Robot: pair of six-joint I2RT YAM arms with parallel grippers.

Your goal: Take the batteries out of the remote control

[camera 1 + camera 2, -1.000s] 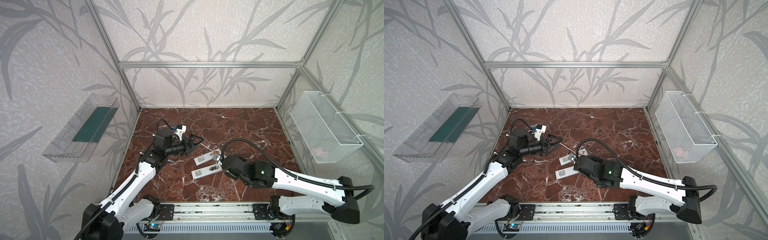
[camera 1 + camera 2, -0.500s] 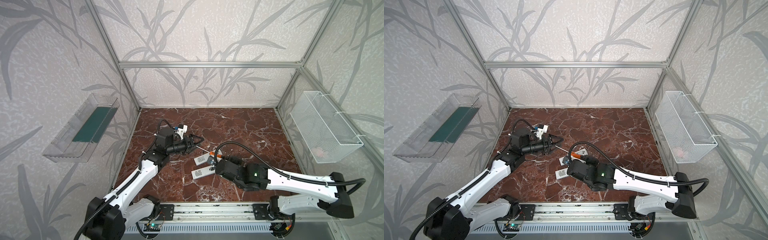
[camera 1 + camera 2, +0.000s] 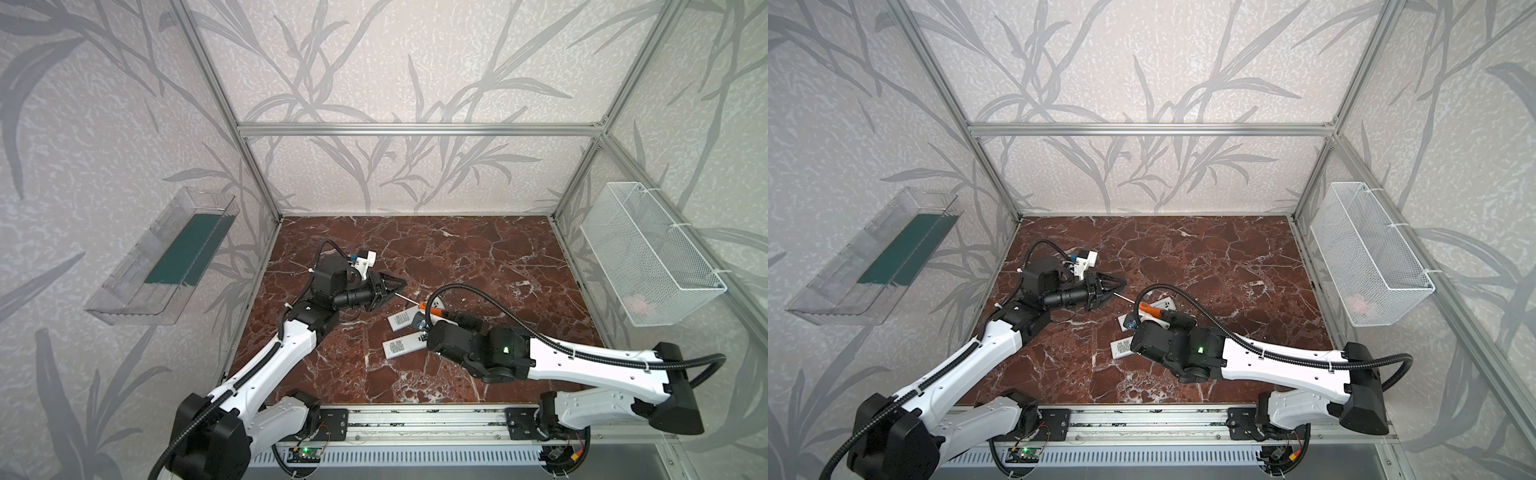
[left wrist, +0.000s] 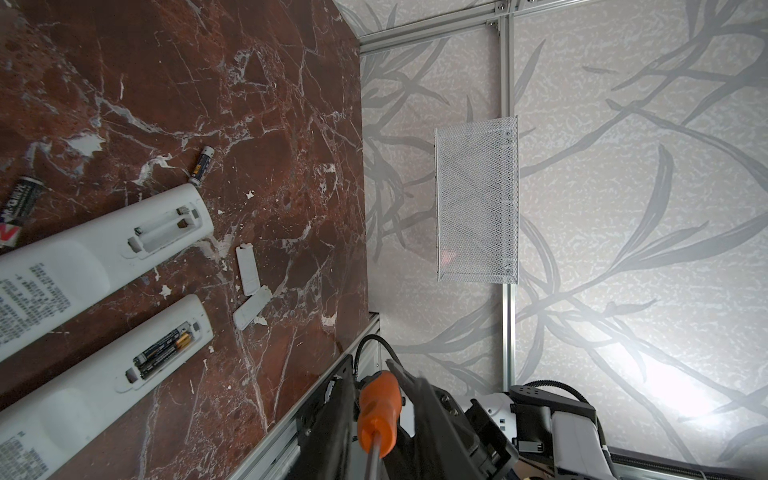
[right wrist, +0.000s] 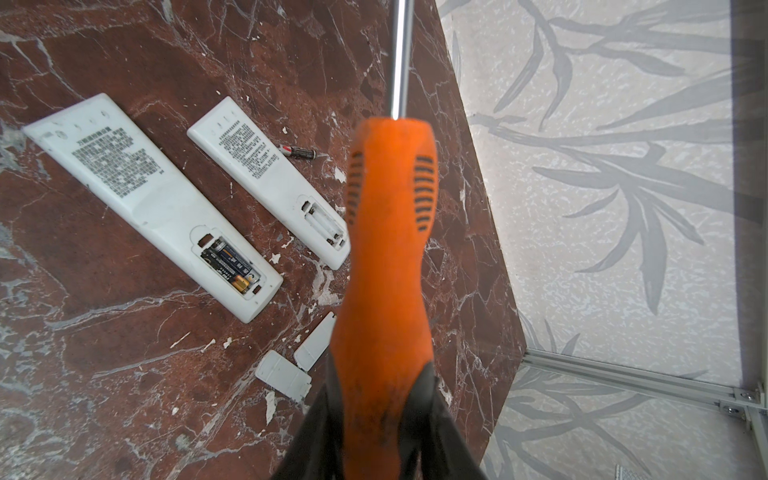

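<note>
On the desk [image 3: 478, 249], clear of its edges with open room far and right, two batteries [image 5: 228, 264] sit in the near remote [image 5: 124, 174], the right end effector [image 5: 380, 390] clamps the screwdriver [image 5: 386, 232], and the left end effector [image 3: 401, 285], wider a second ago, narrows around its shaft, grip unclear.

Left claw [image 3: 400, 286]: jaws were wide apart, now drawn in around the metal shaft of the screwdriver [image 3: 434, 310]; can't tell if it actually grips. Right claw [image 5: 378, 388], clamped on the orange handle, has shifted slightly toward the counter's left edge. Its arm has swung inward and now covers the right end of the near remote [image 3: 397, 347]. More of the handle shows in both top views.
</note>
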